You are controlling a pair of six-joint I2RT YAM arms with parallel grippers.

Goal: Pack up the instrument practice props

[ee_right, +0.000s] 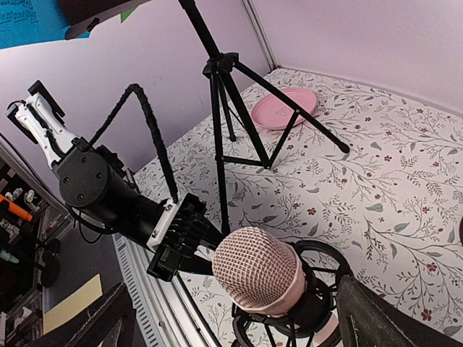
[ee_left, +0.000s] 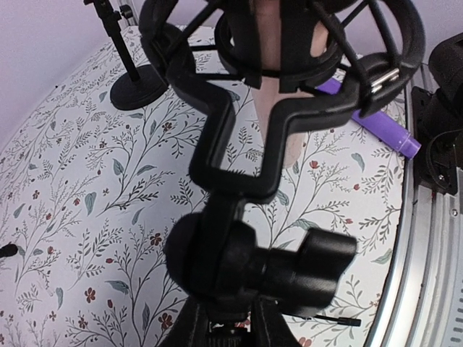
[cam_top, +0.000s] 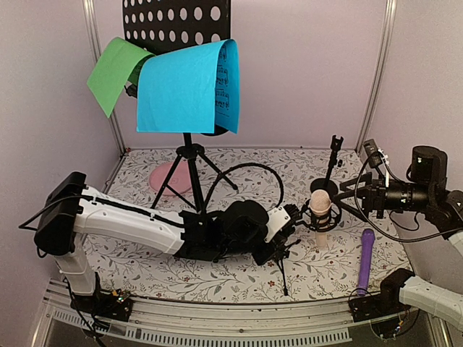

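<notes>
A beige microphone (cam_top: 320, 206) sits upright in a black shock-mount mic support (cam_top: 318, 225). My left gripper (cam_top: 288, 230) is shut on the support's lower stem, below its knob (ee_left: 304, 271); the left wrist view shows the gripper (ee_left: 231, 322) under the mount. My right gripper (cam_top: 352, 194) is open, its fingers (ee_right: 391, 318) spread to either side of the mic's mesh head (ee_right: 257, 271), not touching it. A purple microphone (cam_top: 367, 260) lies on the table at the right. A second mic support (cam_top: 333, 155) stands behind. The black perforated rack (cam_top: 173, 22) on its tripod (cam_top: 189, 170) holds green paper (cam_top: 112, 72) and blue paper (cam_top: 184, 87).
A pink plate (cam_top: 165, 179) lies behind the tripod legs. A black cable (cam_top: 253, 170) loops from the left arm over the middle. The walls close in the back and sides. A metal rail (cam_top: 217, 318) runs along the near edge.
</notes>
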